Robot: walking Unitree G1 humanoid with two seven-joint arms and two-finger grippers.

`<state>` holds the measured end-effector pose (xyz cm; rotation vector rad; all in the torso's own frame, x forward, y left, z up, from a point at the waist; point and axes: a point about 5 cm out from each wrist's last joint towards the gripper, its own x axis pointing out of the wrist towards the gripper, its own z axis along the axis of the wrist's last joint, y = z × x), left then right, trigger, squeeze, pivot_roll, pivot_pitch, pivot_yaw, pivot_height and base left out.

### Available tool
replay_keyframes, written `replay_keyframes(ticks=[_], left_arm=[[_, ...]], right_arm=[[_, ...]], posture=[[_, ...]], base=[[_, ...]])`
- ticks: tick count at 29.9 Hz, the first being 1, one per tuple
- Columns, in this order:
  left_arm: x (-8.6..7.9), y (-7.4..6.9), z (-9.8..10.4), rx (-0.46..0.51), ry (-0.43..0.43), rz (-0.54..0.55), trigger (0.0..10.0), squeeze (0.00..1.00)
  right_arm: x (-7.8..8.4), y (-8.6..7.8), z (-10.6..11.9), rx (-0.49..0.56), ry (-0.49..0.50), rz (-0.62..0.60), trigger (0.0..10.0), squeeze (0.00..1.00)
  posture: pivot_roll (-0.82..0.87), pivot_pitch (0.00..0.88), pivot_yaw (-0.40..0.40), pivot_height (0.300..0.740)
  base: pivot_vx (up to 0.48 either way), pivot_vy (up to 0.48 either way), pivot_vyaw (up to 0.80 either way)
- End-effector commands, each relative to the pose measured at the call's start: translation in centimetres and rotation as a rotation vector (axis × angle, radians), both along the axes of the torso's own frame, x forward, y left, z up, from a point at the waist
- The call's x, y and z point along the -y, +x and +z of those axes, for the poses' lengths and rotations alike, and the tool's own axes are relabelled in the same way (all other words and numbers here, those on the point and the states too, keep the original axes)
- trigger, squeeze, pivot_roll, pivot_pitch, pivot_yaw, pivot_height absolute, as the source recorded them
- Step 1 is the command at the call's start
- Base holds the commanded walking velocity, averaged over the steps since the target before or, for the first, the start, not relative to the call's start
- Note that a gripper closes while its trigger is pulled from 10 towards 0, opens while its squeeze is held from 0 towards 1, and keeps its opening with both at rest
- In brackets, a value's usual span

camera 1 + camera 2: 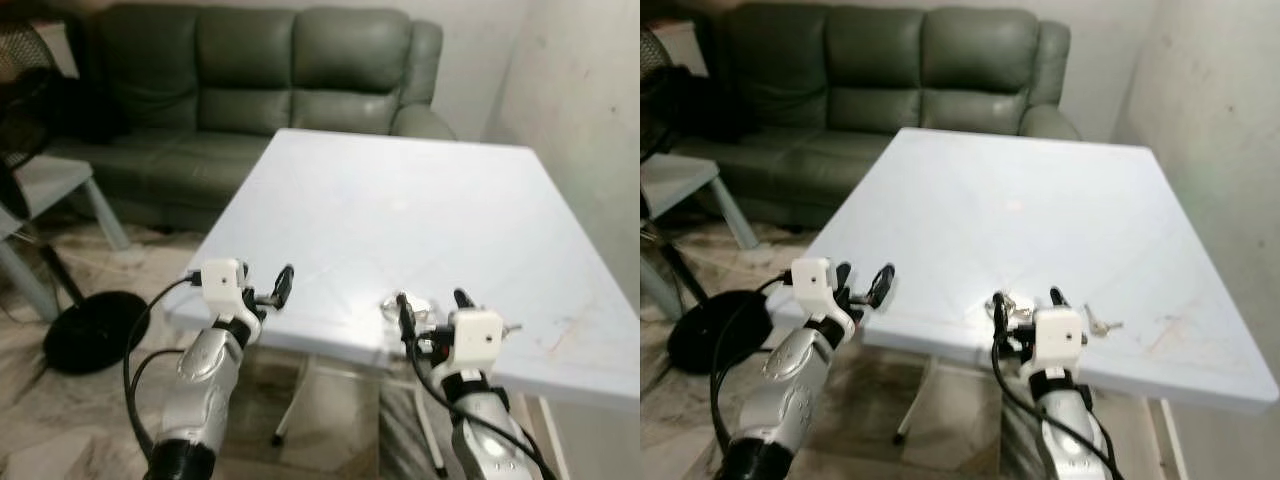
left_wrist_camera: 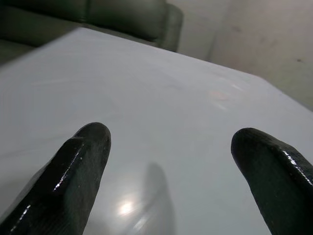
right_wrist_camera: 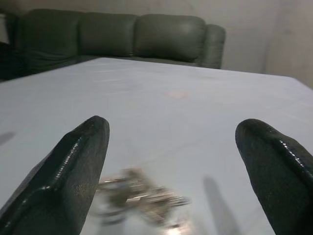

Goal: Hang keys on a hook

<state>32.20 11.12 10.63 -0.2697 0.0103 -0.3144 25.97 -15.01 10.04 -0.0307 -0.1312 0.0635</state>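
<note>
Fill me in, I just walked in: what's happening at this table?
The robot stands at the near edge of a white table. Its right gripper, fingers open, hovers over the keys lying near that edge, not yet gripping them. The left gripper is open over bare tabletop. A green sofa stands behind.

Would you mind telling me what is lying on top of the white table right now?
A bunch of keys lies on the white table near its front edge, partly hidden by the open right gripper. The open left gripper hovers at the front left corner. Another small metal object lies just right of the right gripper. Everything else on top looks bare.
</note>
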Motion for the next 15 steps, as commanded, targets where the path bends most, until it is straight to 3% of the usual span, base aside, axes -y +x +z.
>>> replay_keyframes(ticks=[1, 7, 13, 15], left_arm=[[0.6, 0.0, 0.3, 0.011, -0.002, -0.012, 10.0, 0.00], [1.4, -0.3, 0.2, 0.003, 0.002, -0.058, 10.0, 0.00], [2.9, -1.3, -0.4, -0.014, 0.022, -0.152, 10.0, 0.00], [4.1, -2.0, -0.7, -0.019, 0.038, -0.223, 10.0, 0.00]], right_arm=[[0.6, 0.0, -0.1, -0.013, -0.006, -0.024, 10.0, 0.00], [0.6, 0.3, -0.1, -0.018, -0.064, 0.015, 10.0, 0.00], [1.6, 1.1, 0.1, -0.024, -0.121, 0.069, 10.0, 0.00], [2.7, 2.2, 0.8, -0.018, -0.167, 0.092, 10.0, 0.00]], posture=[[-0.07, 0.000, -0.007, 0.740], [-0.07, 0.000, -0.007, 0.740], [-0.07, 0.000, -0.005, 0.740], [-0.07, 0.000, -0.008, 0.740]], base=[[0.000, 0.000, 0.00], [0.000, 0.000, 0.00], [0.000, 0.000, 0.00], [0.000, 0.000, 0.00]])
